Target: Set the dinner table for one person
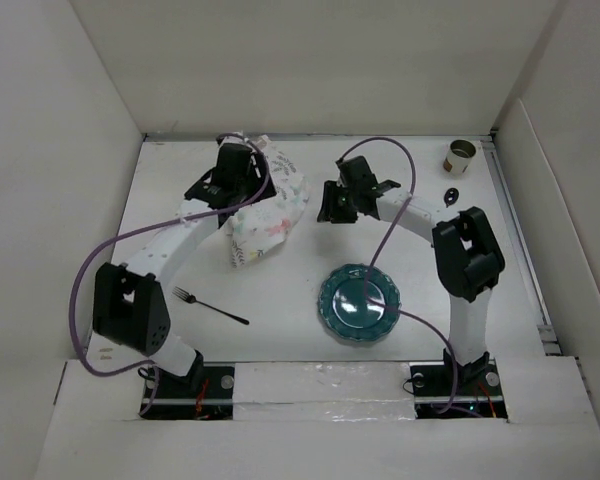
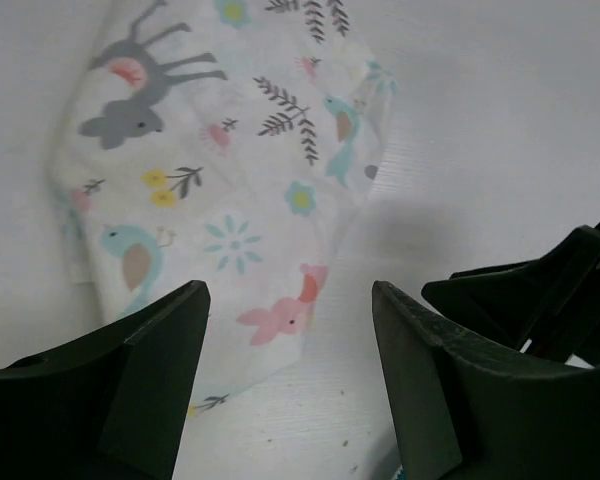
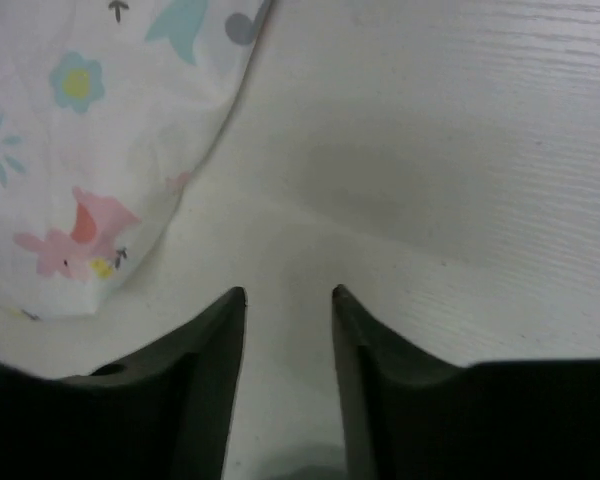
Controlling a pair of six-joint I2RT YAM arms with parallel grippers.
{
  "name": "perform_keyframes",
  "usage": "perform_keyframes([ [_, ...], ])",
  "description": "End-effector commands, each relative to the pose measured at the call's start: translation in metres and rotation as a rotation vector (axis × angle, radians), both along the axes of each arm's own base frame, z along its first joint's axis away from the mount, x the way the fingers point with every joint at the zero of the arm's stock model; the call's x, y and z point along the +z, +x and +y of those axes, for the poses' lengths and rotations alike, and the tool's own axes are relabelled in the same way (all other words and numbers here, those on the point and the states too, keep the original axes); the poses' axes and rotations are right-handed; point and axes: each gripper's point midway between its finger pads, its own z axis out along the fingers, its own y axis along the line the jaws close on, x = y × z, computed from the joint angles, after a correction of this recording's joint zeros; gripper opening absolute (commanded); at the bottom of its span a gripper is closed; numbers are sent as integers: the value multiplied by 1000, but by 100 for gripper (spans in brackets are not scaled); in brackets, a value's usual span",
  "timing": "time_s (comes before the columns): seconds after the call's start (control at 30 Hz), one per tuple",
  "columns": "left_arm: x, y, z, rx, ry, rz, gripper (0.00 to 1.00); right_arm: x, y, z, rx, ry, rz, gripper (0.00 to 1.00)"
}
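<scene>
The dinner table (image 1: 280, 285) is a plain white tabletop. A crumpled white placemat (image 1: 270, 210) with pastel animal prints lies at the back centre-left. My left gripper (image 1: 238, 185) hovers over its left edge, open and empty; in the left wrist view (image 2: 288, 290) the placemat (image 2: 230, 160) lies ahead between the open fingers. My right gripper (image 1: 332, 208) is just right of the placemat, open and empty; in the right wrist view (image 3: 288, 291) it hangs over bare table, with the placemat (image 3: 90, 150) at the upper left.
A teal plate (image 1: 360, 303) sits front centre-right. A dark fork (image 1: 210, 306) lies front left. A brown cup (image 1: 462, 156) stands back right, a small dark object (image 1: 450, 194) beside it. White walls enclose the table. The right gripper's body (image 2: 550, 290) shows in the left wrist view.
</scene>
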Motion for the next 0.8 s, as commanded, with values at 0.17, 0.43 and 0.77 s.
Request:
perform_keyframes([
  [0.17, -36, -28, 95, 262, 23, 52, 62, 12, 36, 42, -15, 108, -71, 71],
  [0.43, -101, -29, 111, 293, -73, 156, 78, -6, 69, 73, -78, 157, -65, 71],
  [0.77, -123, 40, 85, 248, -161, 148, 61, 10, 103, 96, -182, 211, -158, 0],
])
